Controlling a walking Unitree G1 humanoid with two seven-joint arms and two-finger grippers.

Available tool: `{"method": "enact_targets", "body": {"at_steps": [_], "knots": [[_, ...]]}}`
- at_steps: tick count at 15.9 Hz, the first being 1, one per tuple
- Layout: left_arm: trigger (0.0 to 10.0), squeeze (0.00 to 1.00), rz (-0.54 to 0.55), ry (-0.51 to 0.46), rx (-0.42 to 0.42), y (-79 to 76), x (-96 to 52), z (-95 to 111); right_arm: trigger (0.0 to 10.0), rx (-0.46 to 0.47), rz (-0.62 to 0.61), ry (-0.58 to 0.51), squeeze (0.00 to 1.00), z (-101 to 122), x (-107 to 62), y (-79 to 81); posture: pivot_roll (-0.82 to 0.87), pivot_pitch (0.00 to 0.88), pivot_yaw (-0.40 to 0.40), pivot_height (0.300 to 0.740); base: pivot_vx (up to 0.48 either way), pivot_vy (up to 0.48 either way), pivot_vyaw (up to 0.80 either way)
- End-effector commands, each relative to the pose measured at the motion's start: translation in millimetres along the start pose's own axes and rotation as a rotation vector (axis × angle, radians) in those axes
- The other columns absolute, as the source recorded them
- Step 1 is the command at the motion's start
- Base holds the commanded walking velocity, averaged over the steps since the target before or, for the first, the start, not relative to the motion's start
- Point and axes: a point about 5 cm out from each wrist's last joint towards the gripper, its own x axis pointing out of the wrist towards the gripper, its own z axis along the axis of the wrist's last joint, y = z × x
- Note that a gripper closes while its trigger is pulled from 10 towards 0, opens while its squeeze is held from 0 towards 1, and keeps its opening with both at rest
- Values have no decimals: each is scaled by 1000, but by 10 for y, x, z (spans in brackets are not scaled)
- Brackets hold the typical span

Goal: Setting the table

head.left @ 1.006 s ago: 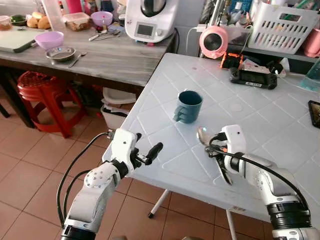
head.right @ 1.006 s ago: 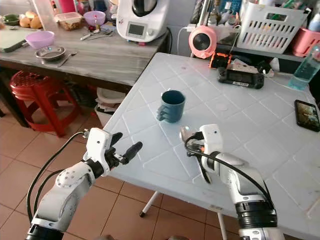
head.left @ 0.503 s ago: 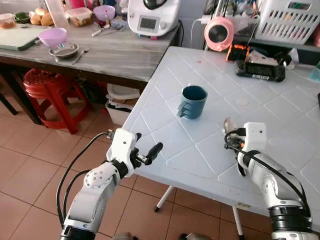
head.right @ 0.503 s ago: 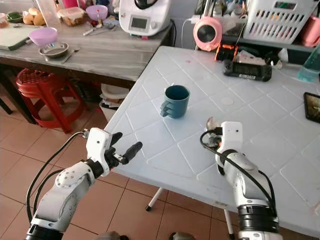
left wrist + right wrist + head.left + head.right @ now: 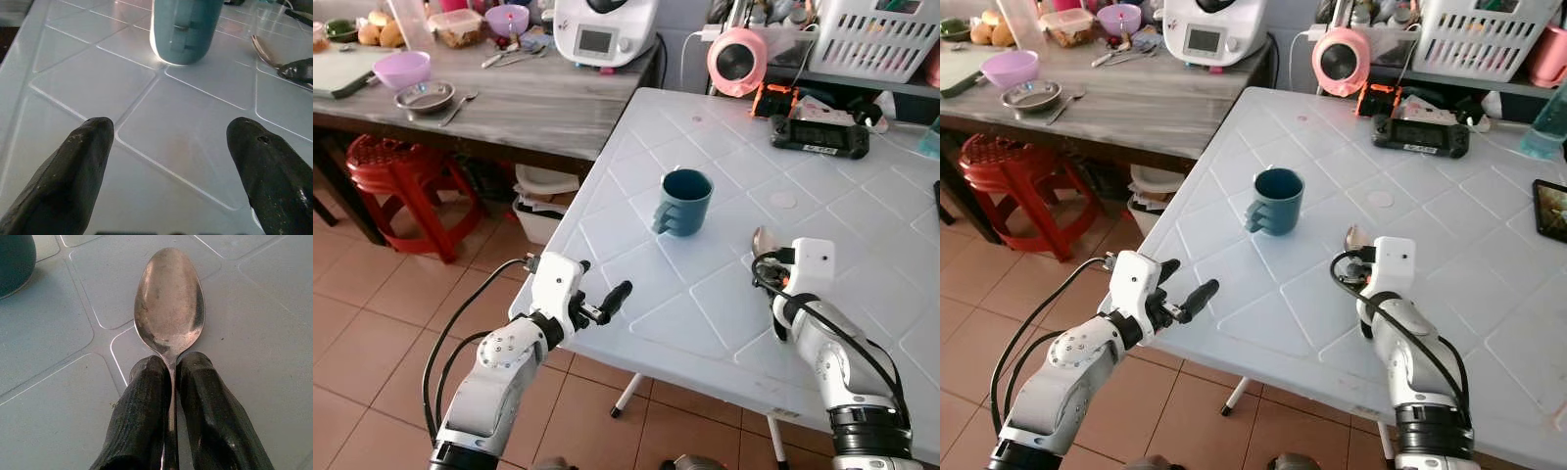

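Observation:
A teal mug (image 5: 683,203) stands upright on the white plastic table (image 5: 862,220), its handle toward the near-left. To its right my right gripper (image 5: 770,271) is shut on a metal spoon (image 5: 169,298). The handle is pinched between the fingers (image 5: 142,406), and the bowl (image 5: 764,242) points away from me, low over the tabletop. I cannot tell whether the spoon touches the table. My left gripper (image 5: 607,299) is open at the table's near-left edge with nothing between its fingertips (image 5: 83,156). In the left wrist view the mug (image 5: 186,29) is ahead of it.
A wooden counter (image 5: 519,98) at the back left carries bowls, cutlery and a white appliance (image 5: 604,29). A red stool (image 5: 396,176) stands under it. At the table's far end are a pink fan (image 5: 740,61), a black controller (image 5: 819,134) and a white basket (image 5: 886,39).
My right gripper has carried the spoon to the right, from just in front of the mug to well beside it. The left arm has held still. The camera shifted slightly.

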Motion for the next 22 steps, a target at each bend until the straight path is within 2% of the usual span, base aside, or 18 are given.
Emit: {"method": "enact_targets", "body": {"at_steps": [1,2,4,5,6,7,8,9,10,18,19,22], "knots": [[10000,0,-15,-6,27,-10,-5,39,10000,-31,-51,205,1000,-408,-12,-102,-31,10,52,740,0,0,0],[10000,0,-19,0,27,-15,-5,31,10000,-61,-62,210,1000,-397,-16,-119,-31,11,54,740,0,0,0],[10000,0,-22,4,27,-18,-7,25,10000,-112,-63,212,757,-384,-11,-144,-34,12,53,740,0,0,0],[10000,0,-23,6,27,-20,-5,23,10000,-126,-60,217,580,-384,-7,-162,-33,13,52,740,0,0,0],[10000,0,-23,7,27,-21,-4,21,10000,-139,-56,226,0,-401,-6,-172,-33,13,52,740,0,0,0],[10000,0,-26,10,27,-24,-2,19,10000,-158,-49,235,0,-427,-4,-184,-34,13,51,740,0,0,0],[10000,0,-30,14,27,-27,-1,16,3137,-153,-36,245,0,-463,-6,-173,-32,15,52,740,0,0,0],[10000,0,-31,17,27,-29,-2,15,706,-148,-29,247,0,-477,-7,-165,-33,15,53,740,0,0,0],[10000,0,-33,19,27,-30,-2,14,0,-143,-24,248,0,-485,-8,-155,-32,15,53,740,0,0,0],[10000,0,-42,31,32,-29,-10,-1,0,-98,4,265,0,-602,-63,-39,-32,17,56,740,0,0,0],[10000,0,-39,30,33,-26,-9,-1,0,-79,-10,250,0,-578,-63,-37,-33,17,56,740,0,0,0],[10000,0,13,14,14,23,-6,23,0,39,-91,114,0,-401,-99,-12,-36,16,54,740,0,0,0]]}}
